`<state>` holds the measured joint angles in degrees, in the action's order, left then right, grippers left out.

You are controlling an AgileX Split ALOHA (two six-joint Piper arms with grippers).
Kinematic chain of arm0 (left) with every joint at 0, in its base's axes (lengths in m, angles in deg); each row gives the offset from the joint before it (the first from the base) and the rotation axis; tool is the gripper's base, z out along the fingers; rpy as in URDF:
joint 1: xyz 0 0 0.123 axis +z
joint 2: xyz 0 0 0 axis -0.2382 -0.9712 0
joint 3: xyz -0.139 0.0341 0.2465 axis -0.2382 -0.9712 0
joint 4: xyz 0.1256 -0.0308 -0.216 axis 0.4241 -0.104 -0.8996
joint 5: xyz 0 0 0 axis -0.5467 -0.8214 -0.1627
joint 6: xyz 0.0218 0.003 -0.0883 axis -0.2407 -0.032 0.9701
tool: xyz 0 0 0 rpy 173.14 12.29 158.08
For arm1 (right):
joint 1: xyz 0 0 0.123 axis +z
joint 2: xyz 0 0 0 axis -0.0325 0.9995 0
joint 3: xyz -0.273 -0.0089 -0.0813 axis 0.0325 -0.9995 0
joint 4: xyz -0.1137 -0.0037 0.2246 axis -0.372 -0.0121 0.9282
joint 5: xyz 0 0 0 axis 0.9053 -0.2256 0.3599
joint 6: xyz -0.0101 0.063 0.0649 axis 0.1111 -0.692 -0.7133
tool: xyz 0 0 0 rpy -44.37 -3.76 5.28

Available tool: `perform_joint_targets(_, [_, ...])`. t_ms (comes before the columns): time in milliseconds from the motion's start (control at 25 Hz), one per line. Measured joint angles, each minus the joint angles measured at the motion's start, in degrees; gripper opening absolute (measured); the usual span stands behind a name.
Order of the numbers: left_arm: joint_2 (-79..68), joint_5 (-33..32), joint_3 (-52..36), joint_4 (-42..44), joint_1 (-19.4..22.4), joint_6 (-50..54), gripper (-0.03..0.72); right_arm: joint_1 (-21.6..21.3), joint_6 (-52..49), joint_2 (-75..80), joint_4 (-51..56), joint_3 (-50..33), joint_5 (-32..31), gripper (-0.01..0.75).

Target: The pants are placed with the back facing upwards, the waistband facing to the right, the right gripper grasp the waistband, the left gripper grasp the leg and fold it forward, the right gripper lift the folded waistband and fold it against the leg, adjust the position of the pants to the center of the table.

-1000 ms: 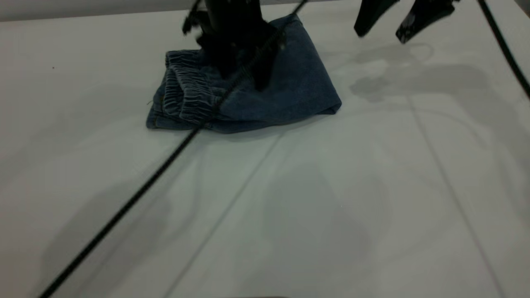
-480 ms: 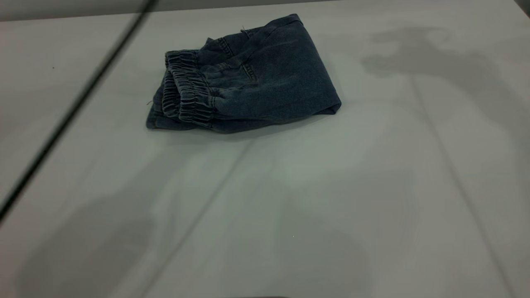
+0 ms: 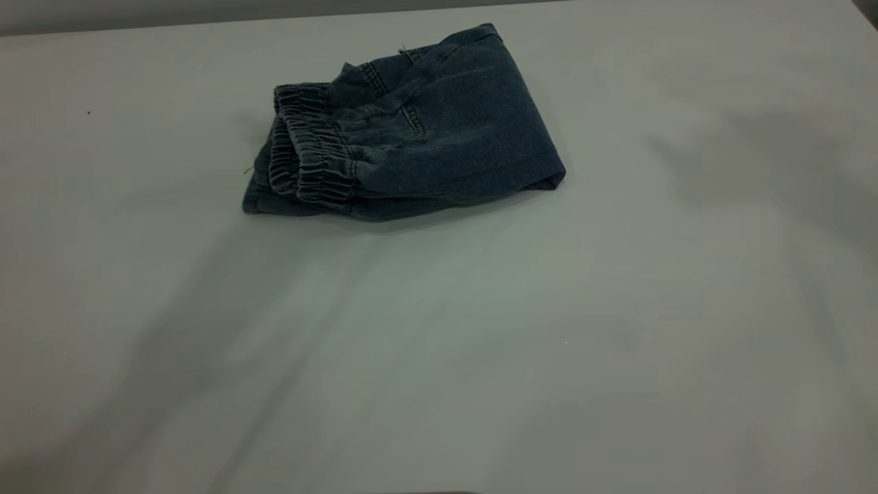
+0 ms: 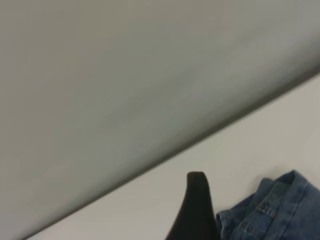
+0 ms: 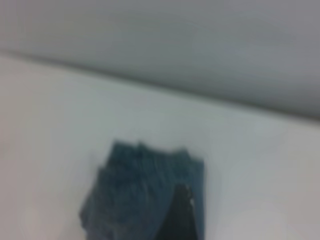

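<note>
The blue denim pants lie folded in a compact bundle on the far part of the white table, left of its middle. Their gathered elastic waistband faces left, on top of the layers beneath. Neither arm shows in the exterior view. In the left wrist view my left gripper hovers open beside the pants, with one black finger showing and nothing held. In the right wrist view my right gripper is open and empty, one finger in front of the pants.
A grey wall runs behind the table's far edge. Bare white tabletop spreads in front of the pants and to their right, crossed only by soft shadows.
The left arm, which stood on the folded pants, has lifted away and left the exterior view. The right gripper and the black cable have gone from that view too. The pants stay put.
</note>
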<state>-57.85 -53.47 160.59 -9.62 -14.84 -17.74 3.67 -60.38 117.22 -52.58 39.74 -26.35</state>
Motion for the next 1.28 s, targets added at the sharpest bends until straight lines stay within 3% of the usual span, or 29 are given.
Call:
perform_joint_targets(200, [14.02,0.00,-14.06,0.05,0.00,1.15,0.561,0.00,-0.02,-18.00,0.05,-7.27,-0.04,0.586])
perform_joint_targets(400, [29.00,0.00,-35.64,0.05,0.00,2.57,0.561,0.00,-0.02,-40.31,-1.11,-29.07,-0.37,0.586])
perform_joint_targets(600, [39.69,0.00,-55.35,0.00,0.00,3.01,0.561,0.00,-1.09,-59.75,-5.58,-50.17,4.79,0.586])
perform_joint_targets(960, [42.84,0.00,-60.41,-2.22,0.00,4.83,0.561,0.00,-4.10,-77.06,-11.17,-68.85,-0.52,0.586])
perform_joint_targets(1280, [46.47,0.00,-70.92,-5.69,0.00,4.41,0.561,0.00,-3.62,-78.57,-16.15,-83.18,1.80,0.586])
